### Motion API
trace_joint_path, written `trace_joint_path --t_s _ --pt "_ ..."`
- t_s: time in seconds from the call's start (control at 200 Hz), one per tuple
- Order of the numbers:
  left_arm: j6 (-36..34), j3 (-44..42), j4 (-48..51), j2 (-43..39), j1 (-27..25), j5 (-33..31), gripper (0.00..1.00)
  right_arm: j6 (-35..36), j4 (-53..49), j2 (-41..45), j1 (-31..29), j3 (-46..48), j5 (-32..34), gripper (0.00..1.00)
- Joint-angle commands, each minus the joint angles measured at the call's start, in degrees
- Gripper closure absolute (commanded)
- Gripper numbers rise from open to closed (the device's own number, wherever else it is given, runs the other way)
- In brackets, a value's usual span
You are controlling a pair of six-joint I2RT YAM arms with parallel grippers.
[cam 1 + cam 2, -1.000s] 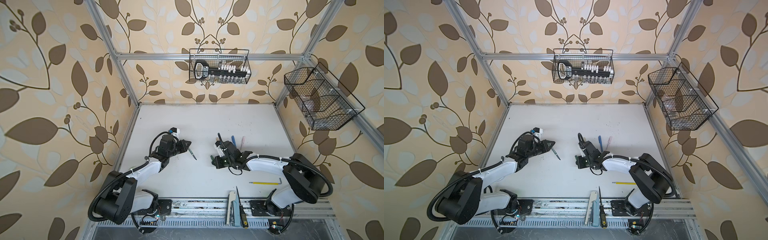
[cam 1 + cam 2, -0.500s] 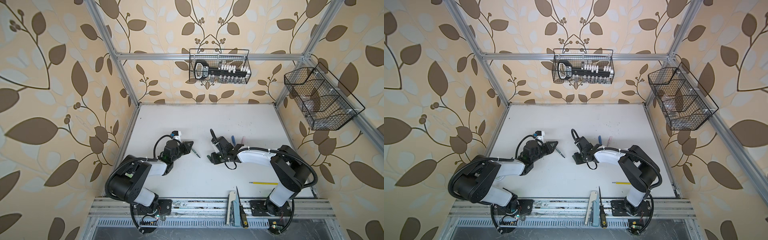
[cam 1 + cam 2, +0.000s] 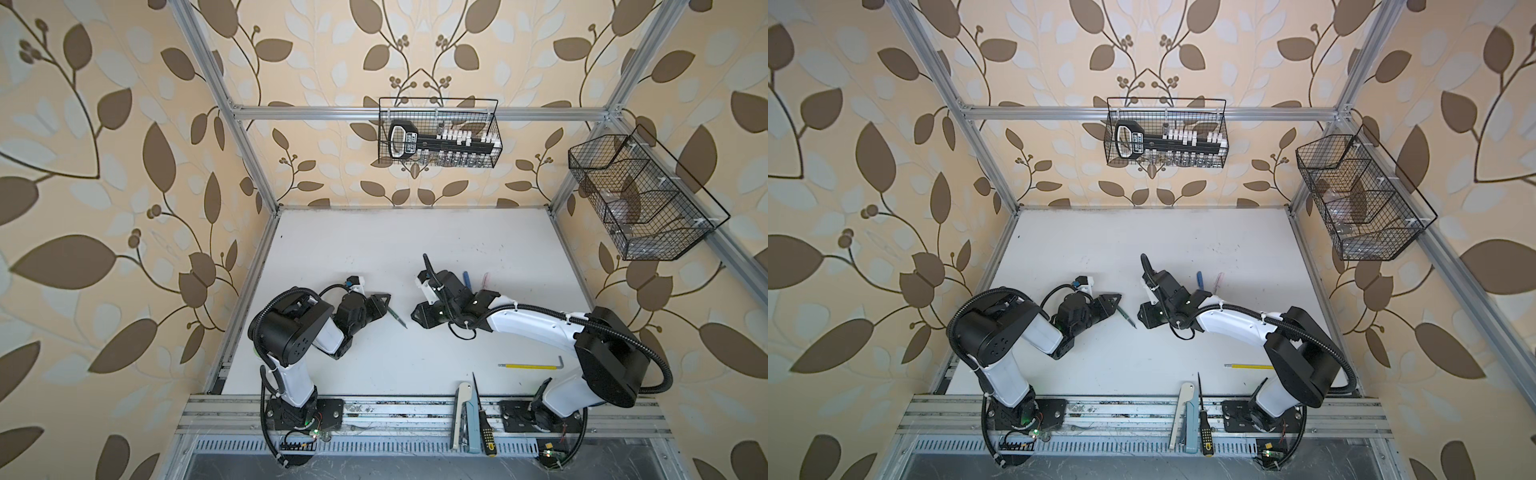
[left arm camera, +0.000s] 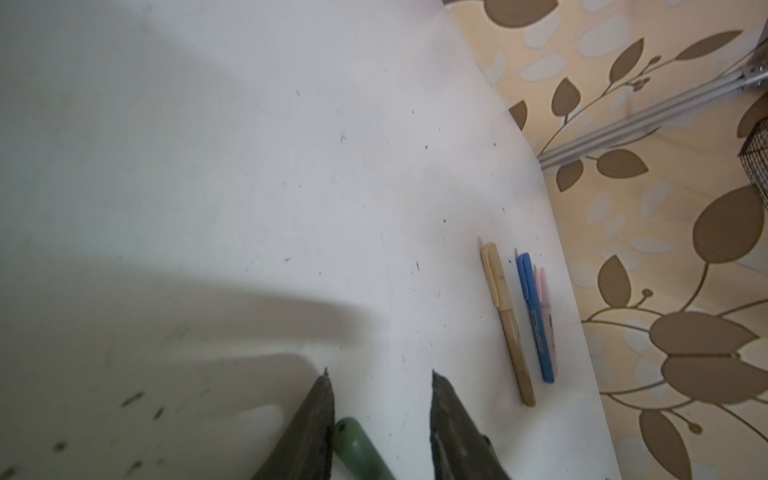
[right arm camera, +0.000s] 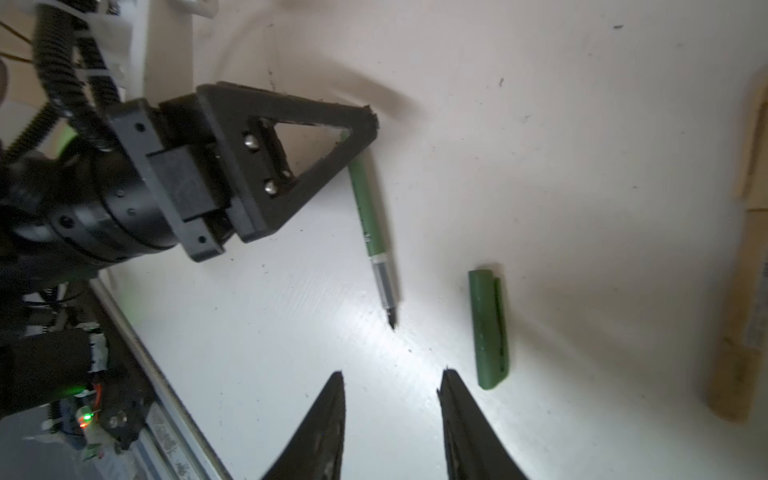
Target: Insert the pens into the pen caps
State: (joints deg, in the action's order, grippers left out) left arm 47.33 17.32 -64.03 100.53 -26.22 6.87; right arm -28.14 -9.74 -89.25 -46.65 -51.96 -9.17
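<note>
Step in hand: the green pair, judged the last one. The green pen (image 5: 370,208) and green cap (image 5: 488,328) lie apart and unjoined on the surface (image 3: 374,249).
Green pen: lies flat near the middle of the surface, between the two pincers. Its dark tip points toward the right pincer.
Green cap: lies flat just beside one finger of the right pincer, outside the gap. It is near the pen's tip without touching it. Which end is the mouth cannot be told.
Left pincer (image 4: 378,374): jaws parted, gripping nothing. The pen's butt end sits in the gap against one finger.
Right pincer (image 5: 392,376): jaws parted, empty, low over the surface.
Tan pen (image 4: 505,320), blue pen (image 4: 534,316), pink pen (image 4: 547,316): each wears its cap. They lie side by side, right of the middle, toward the right edge.
Next move calls for: one pincer closing on the pen's barrel and the other on the cap. The cap's mouth must then line up with the tip on one axis before a straight push. With parts this slim, a small tilt would likely catch the tip on the rim.
</note>
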Motion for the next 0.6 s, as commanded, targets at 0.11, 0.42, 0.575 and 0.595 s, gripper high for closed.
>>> trace_joint_path --t_s 0.11,0.42,0.575,0.595 --pt "-2.3 1.75 12.39 -7.1 -0.04 -5.53 0.5 -3.92 7.16 -7.93 -4.85 -2.11 -5.58 0.65" --pt "-9.86 10.31 49.59 -25.32 -0.01 -13.37 0.38 -1.15 0.81 -15.36 -3.99 -9.51 0.1 0.65" --pt "-10.99 14.82 65.14 -34.81 0.69 -16.99 0.3 5.52 -6.05 -16.03 -1.28 -17.02 3.83 0.54" --pt "-11.17 15.55 67.01 -35.58 0.96 -16.81 0.29 6.25 -6.87 -16.51 -0.69 -18.01 4.29 0.53"
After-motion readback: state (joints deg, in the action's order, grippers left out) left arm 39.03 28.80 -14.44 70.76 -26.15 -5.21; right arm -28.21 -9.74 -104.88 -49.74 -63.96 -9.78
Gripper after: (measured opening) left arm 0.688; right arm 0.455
